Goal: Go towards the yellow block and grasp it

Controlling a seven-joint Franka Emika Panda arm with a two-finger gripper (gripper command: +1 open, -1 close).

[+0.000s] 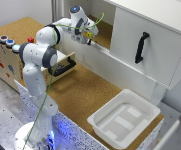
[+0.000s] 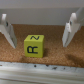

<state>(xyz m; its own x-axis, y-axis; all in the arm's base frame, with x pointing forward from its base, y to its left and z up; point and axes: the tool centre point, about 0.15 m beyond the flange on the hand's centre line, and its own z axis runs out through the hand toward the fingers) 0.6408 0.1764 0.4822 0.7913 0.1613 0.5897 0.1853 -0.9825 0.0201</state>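
Observation:
The yellow block (image 2: pixel 34 45) is a small bright yellow cube with black letters "R" and "Z" on its faces. It sits on a cork shelf floor (image 2: pixel 60 56). In the wrist view my gripper (image 2: pixel 38 44) is open, with one finger (image 2: pixel 7 32) on each side of the block and clear gaps between the fingers and the block. In the exterior view the gripper (image 1: pixel 90 36) reaches into the open cabinet shelf at the upper middle. I cannot clearly make out the block there.
A white cabinet door with a black handle (image 1: pixel 141 47) covers part of the cabinet on the exterior view's right. A white tray (image 1: pixel 124 117) lies on the cork table at the lower right. An open drawer (image 1: pixel 65 65) and a wooden box with buttons (image 1: pixel 10 42) stand behind the arm.

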